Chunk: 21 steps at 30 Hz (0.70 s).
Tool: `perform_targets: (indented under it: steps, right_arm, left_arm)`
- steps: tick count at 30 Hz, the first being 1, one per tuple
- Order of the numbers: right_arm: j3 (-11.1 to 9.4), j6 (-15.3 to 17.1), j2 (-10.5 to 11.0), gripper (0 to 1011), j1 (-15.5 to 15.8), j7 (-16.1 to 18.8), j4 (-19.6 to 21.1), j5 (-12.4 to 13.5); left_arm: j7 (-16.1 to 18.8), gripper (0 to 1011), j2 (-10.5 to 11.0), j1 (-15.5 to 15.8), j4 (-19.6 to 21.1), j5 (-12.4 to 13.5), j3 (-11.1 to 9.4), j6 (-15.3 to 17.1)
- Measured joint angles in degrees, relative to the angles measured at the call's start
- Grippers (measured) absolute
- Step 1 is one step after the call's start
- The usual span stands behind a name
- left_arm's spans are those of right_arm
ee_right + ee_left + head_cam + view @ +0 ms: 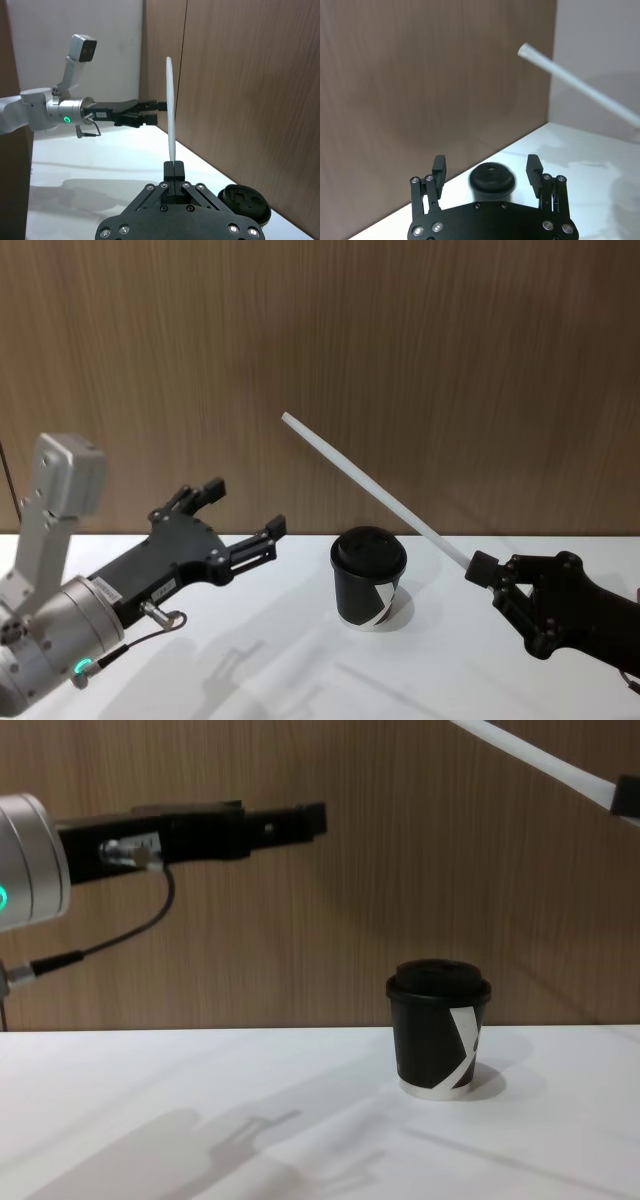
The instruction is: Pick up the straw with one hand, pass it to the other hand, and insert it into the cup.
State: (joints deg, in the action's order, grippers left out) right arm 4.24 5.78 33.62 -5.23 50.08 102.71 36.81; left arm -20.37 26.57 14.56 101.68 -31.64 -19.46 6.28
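One cup (368,592) stands upright on the white table (250,660), near its far edge and a little right of the middle. It is black paper with a slanted white stripe and a white base rim. Its black domed lid (368,552) is shut, so what it holds cannot be told.

One straw (370,488), a thin, straight, plain white tube, is off the table. The right gripper (480,568) is black and blocky, and its fingers are pinched tight on the straw's lower end, above the table's right side. From there the straw slants up and leftward, passing over the cup without touching it.

The left gripper (245,508) is black on a fat silver wrist with a green ring. It hangs above the table's left side with its fingers spread wide and holding nothing. A brown wood-grain wall (400,340) rises behind the far edge.
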Motion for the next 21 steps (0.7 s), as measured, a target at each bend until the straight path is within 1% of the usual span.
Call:
perform_targets:
  steps: [1,4,7,10,13,16,17,20,21]
  right_arm:
    - [0.0,0.0,0.0,1,-0.01,0.01,0.0,0.01]
    - [0.0,0.0,0.0,1,-0.01,0.03,0.0,0.02]
    - [0.0,-0.01,0.0,1,-0.01,0.04,0.0,0.02]
    - [0.0,-0.01,-0.01,1,-0.01,0.05,0.0,0.03]
    - [0.0,-0.01,0.0,1,-0.01,0.05,0.0,0.03]
    - [0.0,-0.01,0.0,1,-0.01,0.05,0.0,0.03]
    - [0.0,-0.01,0.0,1,-0.01,0.05,0.0,0.02]
    - [0.0,-0.01,-0.01,1,-0.01,0.05,0.0,0.03]
    - [0.0,-0.01,-0.01,1,-0.01,0.05,0.0,0.02]
  left_arm:
    - [-1.14,1003,0.08,0.33,0.1,-1.49,0.19,0.74]
    - [-2.78,1002,0.14,0.9,0.21,-3.72,0.46,1.86]
    - [-5.01,1003,0.16,1.83,0.22,-7.09,0.79,3.9]
    - [-6.22,1003,0.12,2.48,0.14,-9.28,0.97,5.4]
    - [-7.77,1003,-0.08,3.45,-0.26,-12.5,1.17,7.65]
    - [-8.65,1003,-0.24,4.03,-0.59,-14.25,1.26,8.88]
    - [-9.13,1003,-0.33,4.35,-0.82,-15.24,1.28,9.56]
    - [-9.82,1003,-0.5,4.83,-1.19,-16.56,1.29,10.41]
    - [-10.28,1003,-0.61,5.1,-1.42,-17.54,1.3,11.0]
